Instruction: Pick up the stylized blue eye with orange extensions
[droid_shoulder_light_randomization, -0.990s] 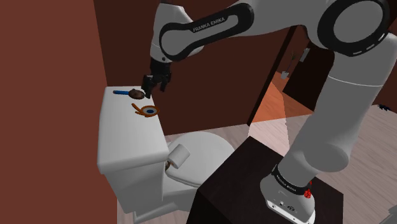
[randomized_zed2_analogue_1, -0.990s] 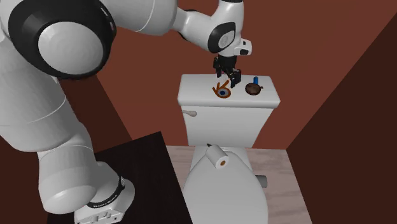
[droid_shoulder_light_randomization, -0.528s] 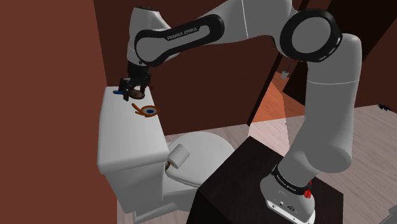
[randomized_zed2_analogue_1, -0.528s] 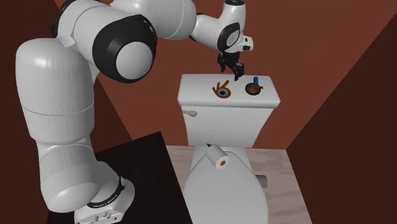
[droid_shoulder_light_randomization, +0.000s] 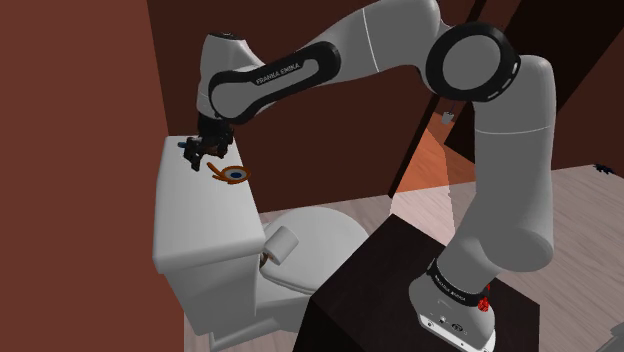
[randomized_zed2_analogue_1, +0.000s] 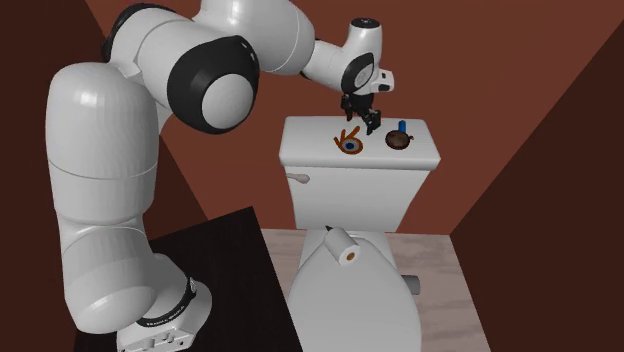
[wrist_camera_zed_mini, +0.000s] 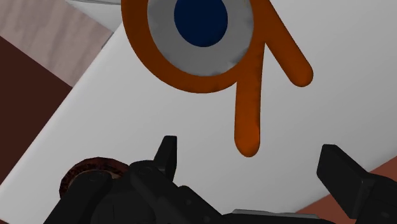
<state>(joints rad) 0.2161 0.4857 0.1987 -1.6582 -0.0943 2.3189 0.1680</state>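
The eye (droid_shoulder_light_randomization: 232, 174) is an orange ring around a grey disc with a dark blue centre, and orange prongs stick out of it. It lies flat on the white toilet tank lid (droid_shoulder_light_randomization: 195, 215). The second exterior view shows the eye (randomized_zed2_analogue_1: 349, 142) just below and left of my gripper (randomized_zed2_analogue_1: 362, 118). My gripper (droid_shoulder_light_randomization: 200, 150) hangs low over the lid, beside the eye. In the wrist view the eye (wrist_camera_zed_mini: 200, 25) lies just ahead of my open gripper (wrist_camera_zed_mini: 254, 165), one prong reaching toward the gap. Nothing is between the fingers (wrist_camera_zed_mini: 167, 156).
A brown round object with a blue handle (randomized_zed2_analogue_1: 400, 138) lies on the lid next to the eye; it also appears beside my fingers (wrist_camera_zed_mini: 89, 178). A paper roll (randomized_zed2_analogue_1: 343, 247) rests on the toilet below. Brown walls close in behind the tank. The dark stand (droid_shoulder_light_randomization: 400, 290) is at lower right.
The arm swung to the shoulder view's left and the gripper sank closer to the lid, ending beside the eye. The eye and the brown object have not moved.
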